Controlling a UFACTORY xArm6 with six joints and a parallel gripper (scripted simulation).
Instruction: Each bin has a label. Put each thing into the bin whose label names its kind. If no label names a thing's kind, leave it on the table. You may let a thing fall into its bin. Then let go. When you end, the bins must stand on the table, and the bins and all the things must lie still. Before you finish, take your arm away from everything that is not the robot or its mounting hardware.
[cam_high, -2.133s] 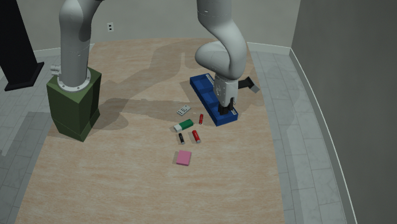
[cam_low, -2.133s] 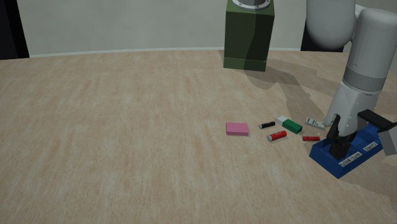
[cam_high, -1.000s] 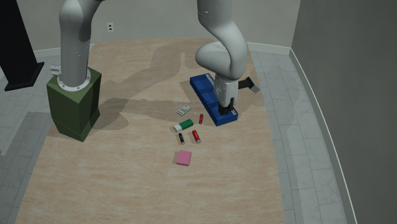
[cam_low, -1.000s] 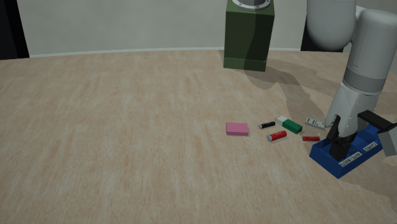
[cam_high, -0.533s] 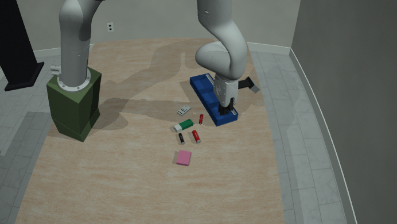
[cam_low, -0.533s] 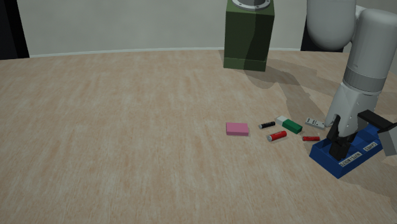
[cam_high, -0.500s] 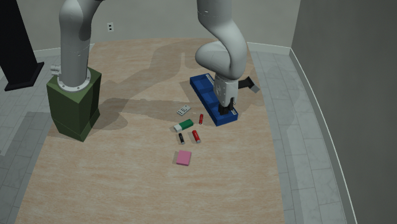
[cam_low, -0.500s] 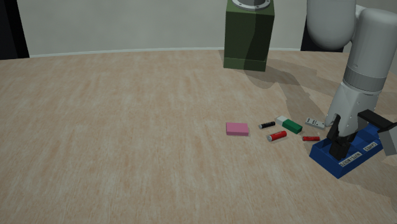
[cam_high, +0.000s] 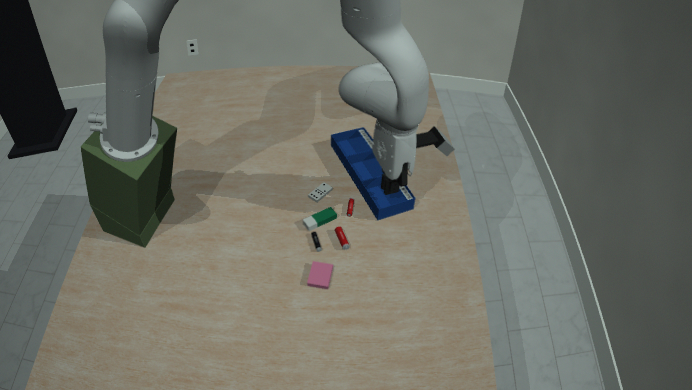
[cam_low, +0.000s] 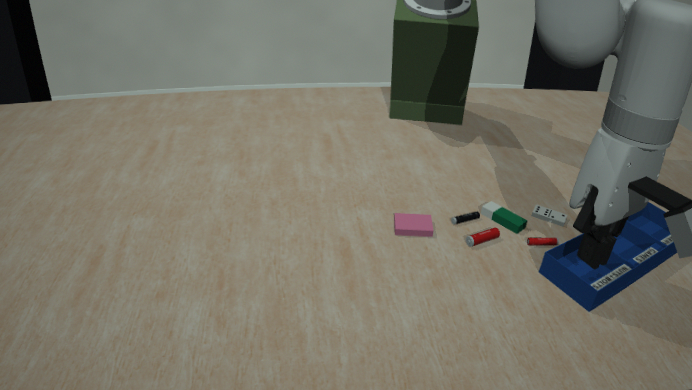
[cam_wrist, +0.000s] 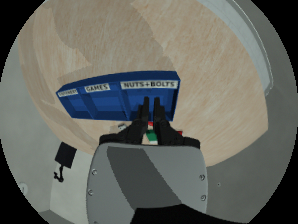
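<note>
Wooden table (cam_high: 250, 320); end effector (cam_high: 391, 186) narrowly pinched, over blue bin's (cam_high: 350, 155) nuts-and-bolts compartment.

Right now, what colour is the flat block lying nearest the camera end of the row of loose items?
Pink, plain with no pattern; the exterior view shows it best.

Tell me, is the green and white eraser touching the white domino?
Apart. The top view shows bare table between the eraser and the domino; the exterior view shows that gap too.
</note>
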